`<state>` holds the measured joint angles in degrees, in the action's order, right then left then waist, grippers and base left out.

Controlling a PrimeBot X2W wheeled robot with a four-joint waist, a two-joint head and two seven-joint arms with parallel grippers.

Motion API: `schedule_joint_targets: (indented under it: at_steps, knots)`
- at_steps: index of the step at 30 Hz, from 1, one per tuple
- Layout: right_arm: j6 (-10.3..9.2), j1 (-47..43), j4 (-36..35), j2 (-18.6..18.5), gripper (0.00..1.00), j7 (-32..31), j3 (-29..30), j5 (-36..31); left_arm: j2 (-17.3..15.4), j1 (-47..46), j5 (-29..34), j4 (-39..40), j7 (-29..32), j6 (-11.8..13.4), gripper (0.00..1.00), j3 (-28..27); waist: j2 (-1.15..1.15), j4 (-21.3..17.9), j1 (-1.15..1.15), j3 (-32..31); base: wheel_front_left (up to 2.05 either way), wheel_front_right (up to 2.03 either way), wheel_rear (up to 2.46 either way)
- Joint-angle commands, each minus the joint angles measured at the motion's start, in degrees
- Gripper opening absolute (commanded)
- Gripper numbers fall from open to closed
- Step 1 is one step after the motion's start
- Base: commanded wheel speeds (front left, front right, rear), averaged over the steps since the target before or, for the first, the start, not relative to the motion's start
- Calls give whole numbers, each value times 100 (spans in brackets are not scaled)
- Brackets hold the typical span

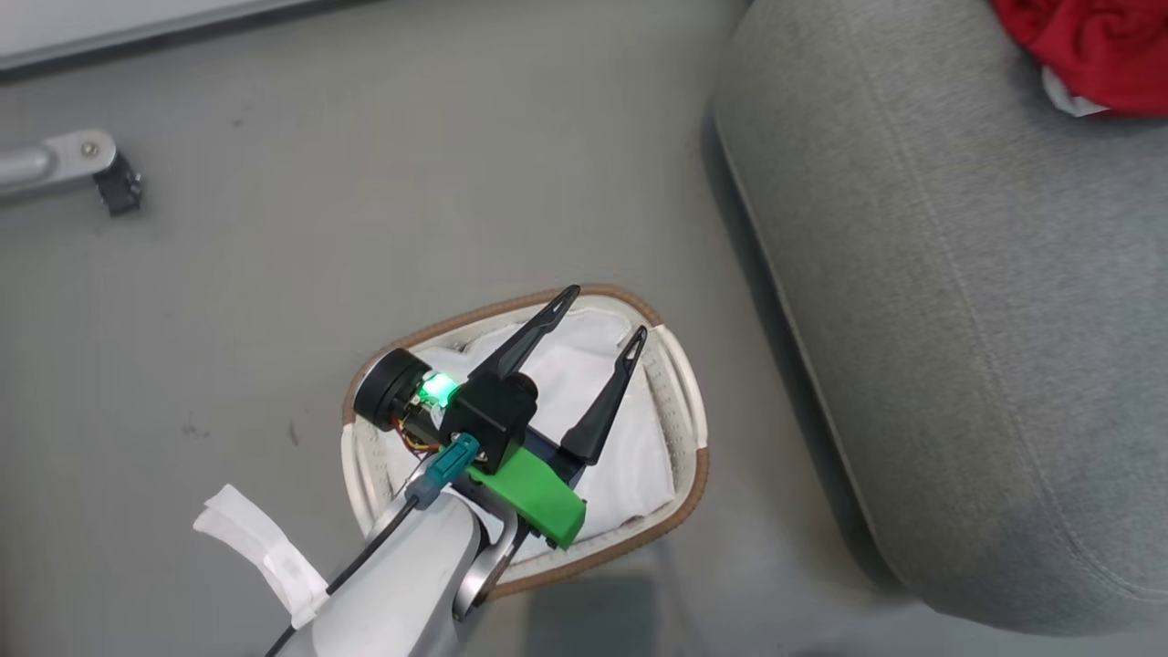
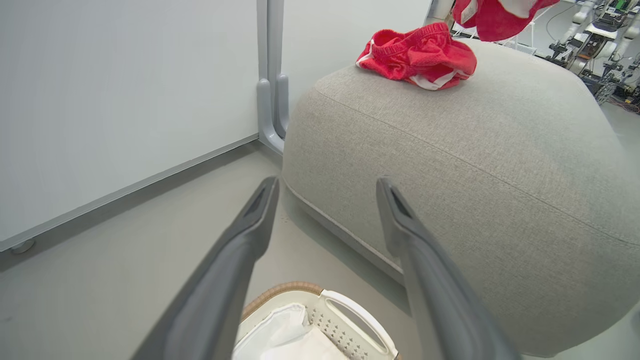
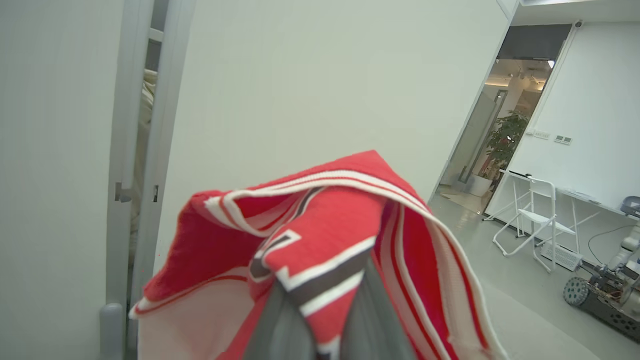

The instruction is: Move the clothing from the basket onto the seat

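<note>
1. Grey floor [image 1: 365, 182] carries the basket [image 1: 684, 392], its white liner [image 1: 630, 456] showing inside. The left gripper [image 1: 604, 313] hangs over it, fingers spread wide and holding nothing.
2. Just right of the basket rises the seat [image 1: 958, 274], with red clothing [image 2: 415, 52] bunched on its top.
3. Farthest off, the right gripper [image 3: 322, 320] is clamped on a striped garment [image 3: 325, 220] hanging above the seat's far side. The seat lies straight below it, so lowering should land the garment beside the bunched piece.

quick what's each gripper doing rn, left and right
left gripper: open, holding nothing, above the basket
right gripper: closed on red striped clothing
</note>
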<state>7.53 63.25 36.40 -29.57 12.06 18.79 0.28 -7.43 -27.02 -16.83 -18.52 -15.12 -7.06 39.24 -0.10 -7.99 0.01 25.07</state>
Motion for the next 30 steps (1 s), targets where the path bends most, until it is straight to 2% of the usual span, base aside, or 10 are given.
schedule_joint_targets:
  at_steps: [1, 4, 13, 14, 15, 16, 17, 21, 30]
  knots:
    - [-8, -85, 165, -30, 0, -6, -2, -46, 19, -110, 52, 43, -4, -18, 100, -14, 10, 425, -1, 447, 0, 0, 0]
    - [-8, -211, 561, -51, 0, 49, 34, -98, 17, -149, 67, 91, -4, -16, 100, -48, 10, 502, -1, 582, 0, 0, 0]
    - [-8, -398, 1424, 220, 0, 258, 182, -241, -47, -95, 115, 79, -4, 18, 100, -101, 10, 432, -1, 727, 0, 0, 0]
    - [-8, -417, 1484, 245, 14, 272, 167, -274, -62, -91, 113, 69, -4, 20, 100, -103, 10, 396, -1, 729, 0, 0, 0]
    - [-8, -434, 1528, 261, 37, 277, 160, -294, -76, -96, 122, 55, -4, 20, 100, -94, 10, 370, -1, 727, 0, 0, 0]
    - [-8, -443, 1581, 301, 76, 289, 156, -310, -91, -103, 127, 37, -4, 20, 100, -88, 10, 334, -1, 716, 0, 0, 0]
    - [-8, -457, 1610, 329, 100, 301, 157, -323, -97, -104, 124, 26, -4, 22, 100, -90, 10, 310, -1, 703, 0, 0, 0]
    - [-8, -561, 1646, 492, 100, 314, 76, -343, -115, -77, 76, -3, -4, 30, 100, -116, 10, 171, -1, 599, 0, 0, 0]
    - [-8, -1375, 1066, 965, 100, 319, -411, -145, -40, 82, -44, 69, -4, 60, 100, -324, 10, -222, -1, 117, 0, 0, 0]
